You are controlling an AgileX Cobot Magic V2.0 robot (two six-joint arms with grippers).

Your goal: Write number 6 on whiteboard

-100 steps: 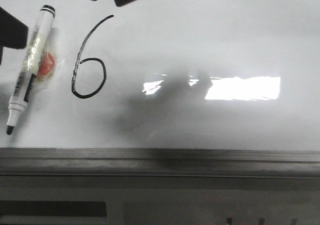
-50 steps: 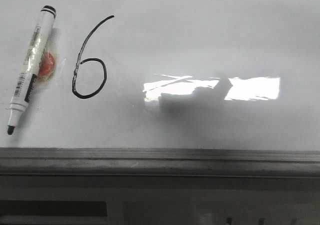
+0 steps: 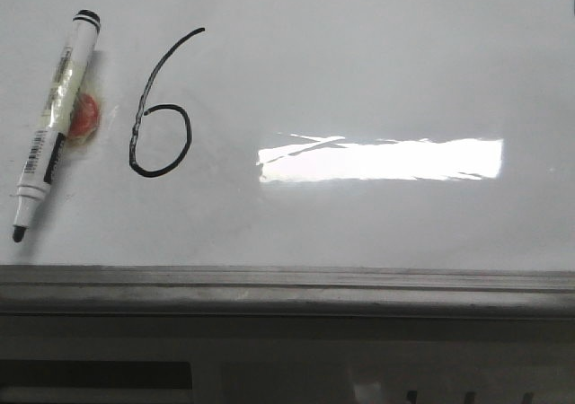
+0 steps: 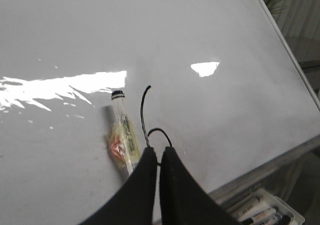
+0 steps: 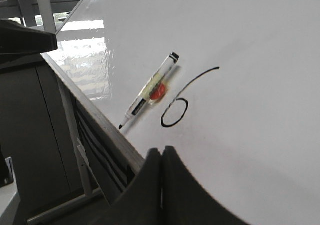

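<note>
Number 6 drawn on the whiteboard near its left end, upright: loop toward the near framed edge, long stroke running up and leaning right. Marker lies just left of it, uncapped, tip toward the near edge. Left pincer fingers pressed together, empty; right pincer likewise.

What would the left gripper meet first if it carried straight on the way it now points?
Probably the number 6 on the whiteboard, beside the marker: the left gripper, shut, points at its loop, though depth is unclear.
</note>
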